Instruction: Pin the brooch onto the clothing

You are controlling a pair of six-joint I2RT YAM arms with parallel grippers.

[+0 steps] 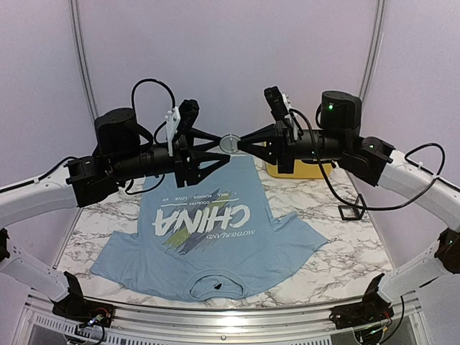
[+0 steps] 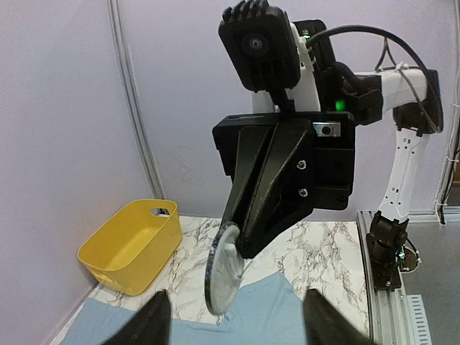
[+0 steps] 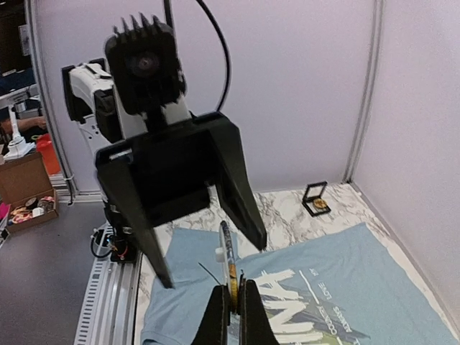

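1. White marble-look tabletop [image 1: 359,244], pale lilac walls [image 1: 230,57] all round, and a yellow plastic tub [image 2: 129,244] at the far edge.
2. Light blue "CHINA" T-shirt [image 1: 215,251] lies flat on the marble.
3. Right gripper [image 3: 231,298] pinches the round, dark-rimmed white brooch [image 1: 230,142] mid-air (above the shirt). Left gripper [image 2: 236,316] is spread wide, facing it.

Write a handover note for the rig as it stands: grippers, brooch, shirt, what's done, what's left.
Right gripper: shut on the brooch, holding it by its edge in the air above the table.
Left gripper: open, holding nothing, facing the brooch with its fingers spread wide.
T-shirt: spread on the table, print up, collar toward the arm bases.
Done: brooch picked up.
Left: brooch not yet on the shirt; bring it down and pin it. Clasp state cannot be told.
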